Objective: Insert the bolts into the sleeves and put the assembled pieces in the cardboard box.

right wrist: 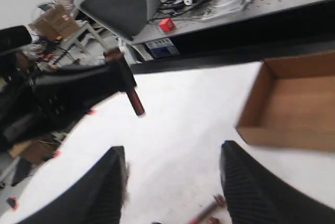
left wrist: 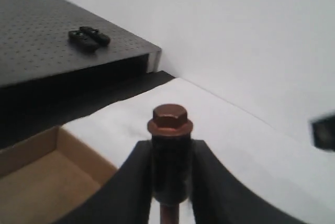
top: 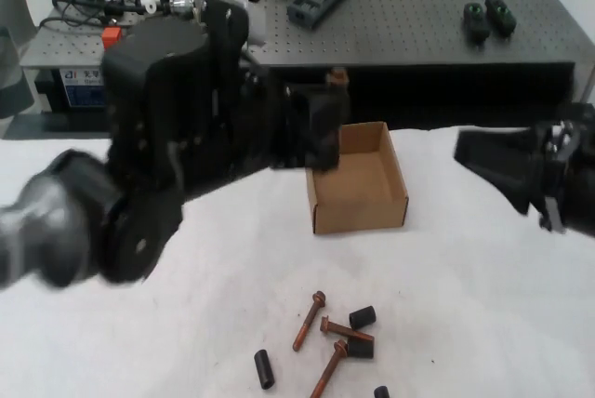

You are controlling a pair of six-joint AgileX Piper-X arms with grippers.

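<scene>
Honestly, with the left pincer (left wrist: 170,166) clamped on the sleeved bolt (left wrist: 169,118) up by the cardboard box (left wrist: 84,150) rim and the right pincer (right wrist: 172,153) wide and empty, I'd centre it over the box, drop low, then let go.

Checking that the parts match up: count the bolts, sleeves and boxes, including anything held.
Bolts: 4, counting the one in the left claw
Sleeves: 5, counting the one on that held bolt
Box: 1
Total: 10
</scene>
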